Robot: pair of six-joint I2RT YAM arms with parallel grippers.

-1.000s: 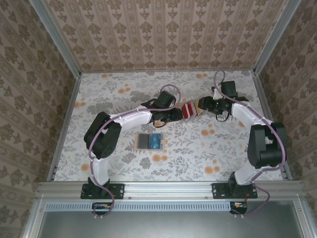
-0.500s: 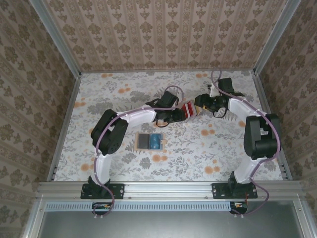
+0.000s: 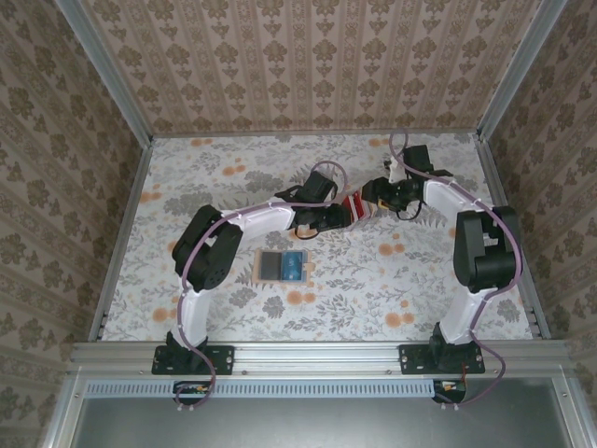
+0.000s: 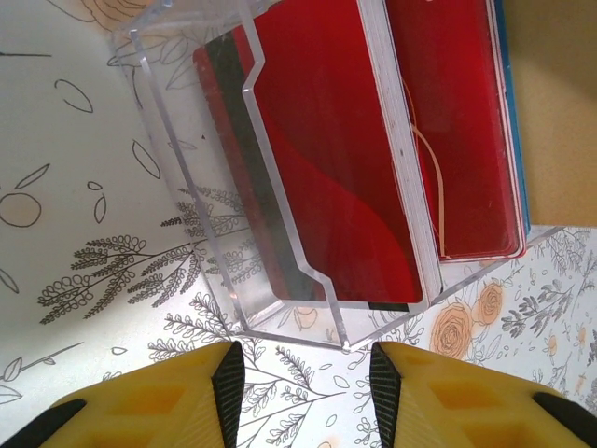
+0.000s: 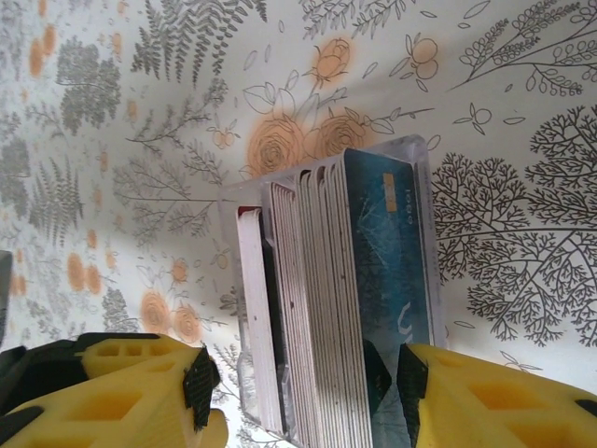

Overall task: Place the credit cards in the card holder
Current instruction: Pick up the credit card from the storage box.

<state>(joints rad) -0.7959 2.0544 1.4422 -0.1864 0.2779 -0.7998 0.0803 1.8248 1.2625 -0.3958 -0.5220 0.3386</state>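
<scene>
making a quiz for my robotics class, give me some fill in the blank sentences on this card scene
1. The clear plastic box between the arms holds thin rectangular cards whose faces in the left wrist view are ___.
2. The left gripper and the right gripper both have fingers coloured ___.
3. The flat tan-edged card holder lies on the table nearer the ___ arm's base.
Missing words: red; yellow; left.

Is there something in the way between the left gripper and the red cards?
Yes. The red cards stand inside a clear plastic box. Its see-through wall is on the side facing the open left gripper, so the fingers would meet plastic first.
</scene>
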